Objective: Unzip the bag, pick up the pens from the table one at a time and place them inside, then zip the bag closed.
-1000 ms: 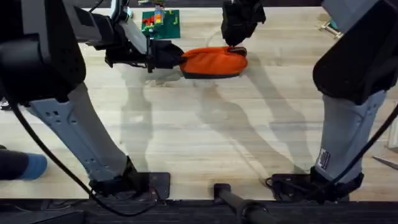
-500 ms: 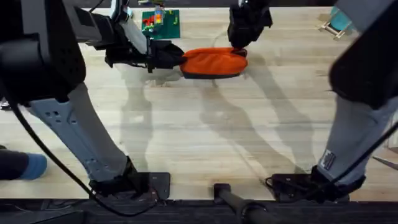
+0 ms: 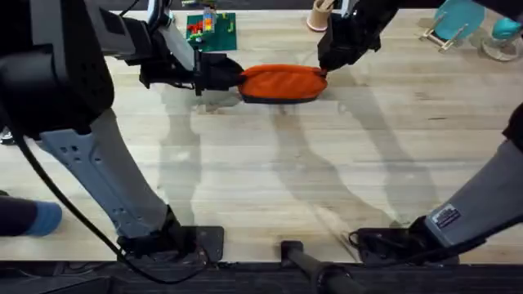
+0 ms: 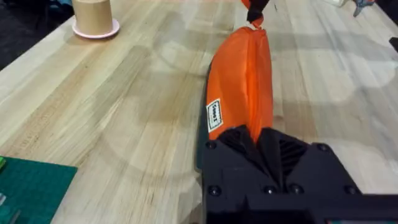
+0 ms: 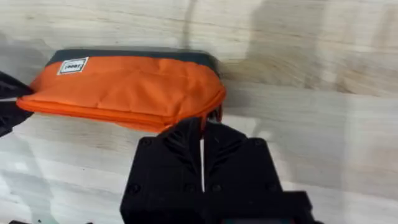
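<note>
While the bag [image 3: 280,82] stands upright on the tabletop [image 3: 270,171], well out from the arm bases, I judge the job close to its end rather than its start. No pen lies loose anywhere around the bag, and its body looks plump, so I take it both pens are already inside, though I cannot see into it.

At the bag's left end, my left claw [image 3: 231,79] is clamped on the fabric, holding that end steady; from the left wrist camera the orange cloth runs straight into the closed fingers [image 4: 245,146]. Along the top seam the zipper looks drawn together for the whole length I can see.

At the bag's right end, my right claw [image 3: 324,69] has its fingers pressed together right at the orange tip. The right wrist camera shows a small pull tab [image 5: 214,113] just ahead of them, which I believe they are pinching, but the grip itself is hidden. What is left, as I read it, is seating the zipper fully home and letting go at both ends.
</note>
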Robot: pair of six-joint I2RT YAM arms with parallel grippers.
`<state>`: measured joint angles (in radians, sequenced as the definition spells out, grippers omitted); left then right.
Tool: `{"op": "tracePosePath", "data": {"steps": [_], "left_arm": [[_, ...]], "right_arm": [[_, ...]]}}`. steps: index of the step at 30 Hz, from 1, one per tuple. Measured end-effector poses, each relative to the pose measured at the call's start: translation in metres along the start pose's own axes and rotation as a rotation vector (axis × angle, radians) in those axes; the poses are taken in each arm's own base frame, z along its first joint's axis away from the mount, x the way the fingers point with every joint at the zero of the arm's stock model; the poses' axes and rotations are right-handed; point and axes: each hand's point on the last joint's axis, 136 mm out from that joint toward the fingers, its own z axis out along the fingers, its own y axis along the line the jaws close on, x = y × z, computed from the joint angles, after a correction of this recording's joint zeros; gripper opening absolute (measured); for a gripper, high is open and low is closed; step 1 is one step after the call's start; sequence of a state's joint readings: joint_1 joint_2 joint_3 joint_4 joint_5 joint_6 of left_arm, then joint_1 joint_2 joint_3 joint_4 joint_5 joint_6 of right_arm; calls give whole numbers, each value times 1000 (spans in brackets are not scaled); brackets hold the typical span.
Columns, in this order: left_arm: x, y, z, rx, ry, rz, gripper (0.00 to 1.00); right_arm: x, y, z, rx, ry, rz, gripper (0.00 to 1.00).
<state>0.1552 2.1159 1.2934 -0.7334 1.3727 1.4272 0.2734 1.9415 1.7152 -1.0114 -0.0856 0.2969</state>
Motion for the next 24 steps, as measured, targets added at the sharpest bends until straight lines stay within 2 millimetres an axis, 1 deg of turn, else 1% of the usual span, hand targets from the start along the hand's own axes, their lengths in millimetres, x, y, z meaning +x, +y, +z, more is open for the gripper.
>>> {"op": "tracePosePath", "data": {"steps": [8,13,15,17,19,24], "left_arm": [[0,0,0,1,0,-14,41],[0,0,0,-1,2,-16,41],[0,0,0,-1,2,-18,42],[0,0,0,-1,3,-18,41],[1,0,0,-1,3,-20,41],[1,0,0,-1,3,-20,42]], "right_arm": [[3,-14,3,-55,-6,19,35],[8,-49,-6,-14,-37,70,35],[8,-61,-7,-4,-52,91,35],[6,-69,-5,-4,-69,99,35],[5,-71,-3,-11,-74,100,35],[6,-68,-2,-26,-71,89,35]]}}
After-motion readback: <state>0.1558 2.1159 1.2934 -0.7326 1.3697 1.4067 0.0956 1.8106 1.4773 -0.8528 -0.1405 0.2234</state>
